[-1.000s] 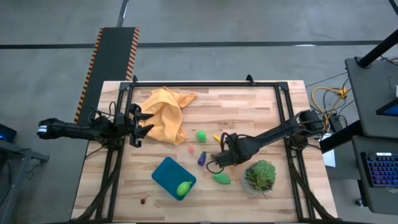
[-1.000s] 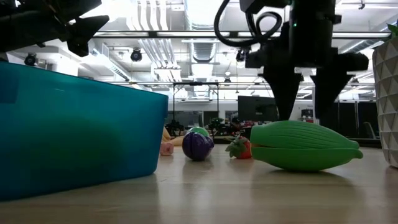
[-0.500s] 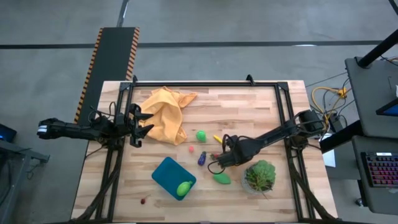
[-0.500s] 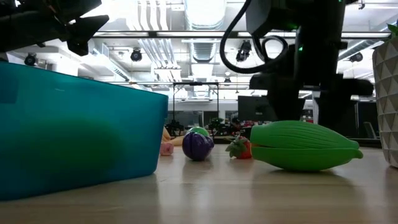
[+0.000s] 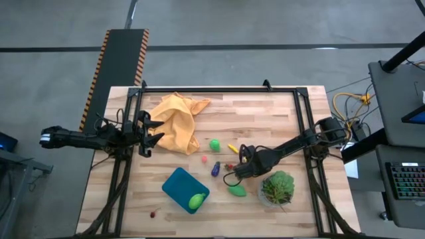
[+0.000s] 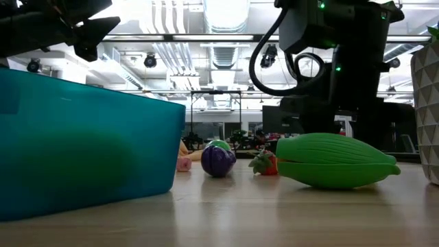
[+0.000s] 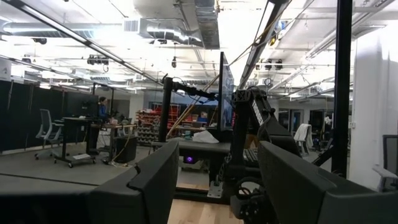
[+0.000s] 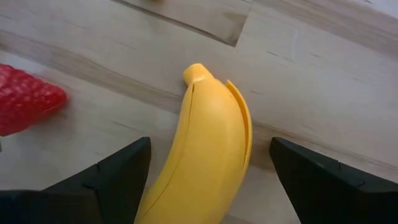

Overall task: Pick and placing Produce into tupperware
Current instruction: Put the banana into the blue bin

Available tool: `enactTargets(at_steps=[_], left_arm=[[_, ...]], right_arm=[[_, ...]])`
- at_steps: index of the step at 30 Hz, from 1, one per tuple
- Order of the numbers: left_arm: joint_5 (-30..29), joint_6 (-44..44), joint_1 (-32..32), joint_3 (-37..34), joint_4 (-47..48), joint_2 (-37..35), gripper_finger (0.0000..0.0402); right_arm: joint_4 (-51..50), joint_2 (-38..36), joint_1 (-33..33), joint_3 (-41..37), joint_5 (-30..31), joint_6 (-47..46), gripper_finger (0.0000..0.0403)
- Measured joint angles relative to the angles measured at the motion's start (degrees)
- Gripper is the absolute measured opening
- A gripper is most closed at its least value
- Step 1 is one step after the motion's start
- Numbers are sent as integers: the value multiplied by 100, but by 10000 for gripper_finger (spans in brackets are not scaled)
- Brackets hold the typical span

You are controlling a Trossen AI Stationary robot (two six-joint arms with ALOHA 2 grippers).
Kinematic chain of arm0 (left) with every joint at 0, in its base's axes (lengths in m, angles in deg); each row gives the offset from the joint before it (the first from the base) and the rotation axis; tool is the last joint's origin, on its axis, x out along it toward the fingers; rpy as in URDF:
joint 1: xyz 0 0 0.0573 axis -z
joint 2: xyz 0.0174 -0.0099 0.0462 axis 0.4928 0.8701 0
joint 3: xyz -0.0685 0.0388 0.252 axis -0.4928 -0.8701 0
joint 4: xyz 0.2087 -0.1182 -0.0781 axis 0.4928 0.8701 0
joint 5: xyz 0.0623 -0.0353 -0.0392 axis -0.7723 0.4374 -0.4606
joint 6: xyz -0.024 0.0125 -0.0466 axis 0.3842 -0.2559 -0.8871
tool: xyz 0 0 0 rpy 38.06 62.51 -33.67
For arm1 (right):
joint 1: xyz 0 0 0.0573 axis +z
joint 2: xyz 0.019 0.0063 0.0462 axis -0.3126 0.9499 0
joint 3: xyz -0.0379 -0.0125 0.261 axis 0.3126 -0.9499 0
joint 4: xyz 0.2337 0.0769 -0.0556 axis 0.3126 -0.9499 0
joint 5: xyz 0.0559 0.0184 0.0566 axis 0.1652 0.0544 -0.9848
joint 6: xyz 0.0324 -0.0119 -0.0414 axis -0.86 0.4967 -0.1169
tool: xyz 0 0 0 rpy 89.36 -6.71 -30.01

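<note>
A yellow banana [image 8: 208,158] [image 5: 232,147] lies flat on the wooden table, part of it showing beside the arm. My right gripper [image 8: 211,168] points down over it, open, one finger on each side and a strip of bare wood between each finger and the fruit. In the low view its fingertips are hidden behind a green oval [image 6: 336,161]. The teal tupperware [image 5: 180,186] stands near the front and holds one green oval [image 5: 196,200]. My left gripper [image 5: 151,131] hangs open at the table's left edge, away from the produce.
Around the banana lie a red strawberry [image 8: 25,99], a purple eggplant [image 5: 216,169], a pink piece [image 5: 204,159], a green oval [image 5: 214,144] and another green oval [image 5: 236,190]. A potted plant [image 5: 277,187] stands at the right and an orange cloth [image 5: 178,123] at the far left.
My right gripper has come down toward the banana, staying open; in the low view its fingers have sunk behind the green oval. The produce has not moved.
</note>
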Motion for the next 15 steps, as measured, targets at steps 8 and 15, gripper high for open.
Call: enactTargets(at_steps=[8,15], left_arm=[[0,0,0,0,0,0,206],[0,0,0,0,2,-2,206]], right_arm=[[-12,0,0,35,-9,147,316],[4,0,0,33,-9,222,265]])
